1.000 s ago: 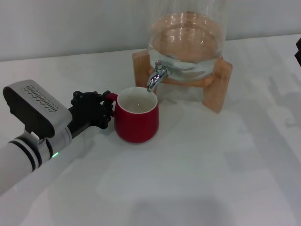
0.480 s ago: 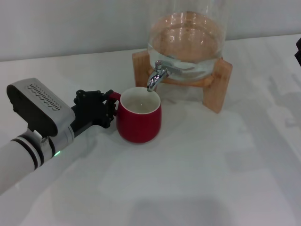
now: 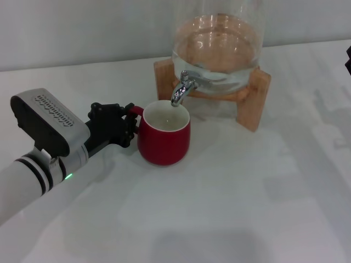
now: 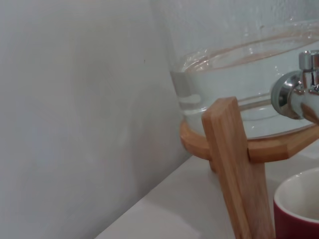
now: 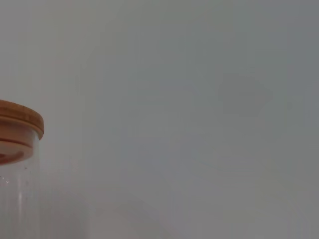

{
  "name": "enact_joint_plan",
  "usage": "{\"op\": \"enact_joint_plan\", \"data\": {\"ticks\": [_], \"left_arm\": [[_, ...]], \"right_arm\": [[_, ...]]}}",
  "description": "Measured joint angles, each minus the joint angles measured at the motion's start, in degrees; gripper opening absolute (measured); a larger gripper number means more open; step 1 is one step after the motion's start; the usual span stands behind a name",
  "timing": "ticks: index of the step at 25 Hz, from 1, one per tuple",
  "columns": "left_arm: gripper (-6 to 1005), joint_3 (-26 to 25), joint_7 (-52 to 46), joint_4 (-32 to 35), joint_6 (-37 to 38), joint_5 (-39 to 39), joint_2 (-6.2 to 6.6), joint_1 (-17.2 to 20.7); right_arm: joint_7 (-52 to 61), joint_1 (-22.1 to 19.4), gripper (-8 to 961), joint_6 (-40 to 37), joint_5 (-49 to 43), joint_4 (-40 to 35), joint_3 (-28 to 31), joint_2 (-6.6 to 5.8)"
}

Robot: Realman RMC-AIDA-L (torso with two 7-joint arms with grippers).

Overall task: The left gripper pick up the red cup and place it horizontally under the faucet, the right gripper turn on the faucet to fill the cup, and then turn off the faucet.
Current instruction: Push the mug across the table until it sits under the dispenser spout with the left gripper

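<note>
The red cup (image 3: 164, 141) stands upright on the white table, its white inside right below the spout of the chrome faucet (image 3: 181, 90). My left gripper (image 3: 130, 123) is at the cup's left side, shut on its small red handle. In the left wrist view the faucet (image 4: 298, 94) shows above the cup's rim (image 4: 299, 211). Only a small black part of my right gripper (image 3: 348, 59) shows at the right edge of the head view, far from the faucet.
The clear glass dispenser (image 3: 219, 46) holds water and sits on a wooden stand (image 3: 256, 96) at the back of the table (image 3: 230, 208). The stand's leg (image 4: 234, 169) shows close in the left wrist view. The right wrist view shows the dispenser's wooden lid (image 5: 20, 119) and a grey wall.
My left gripper has slid the red cup a little to the right, further under the faucet's spout. The right gripper has not moved.
</note>
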Motion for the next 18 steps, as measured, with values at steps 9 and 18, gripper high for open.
{"op": "enact_joint_plan", "data": {"ticks": [9, 18], "left_arm": [[122, 0.10, 0.22, 0.02, -1.08, -0.05, 0.00, -0.09], [124, 1.13, 0.04, 0.09, -2.35, -0.06, -0.08, -0.25]], "right_arm": [[0.00, -0.01, 725, -0.10, 0.00, 0.00, 0.00, 0.00], [0.57, -0.09, 725, -0.70, 0.00, -0.01, 0.00, -0.03]]}}
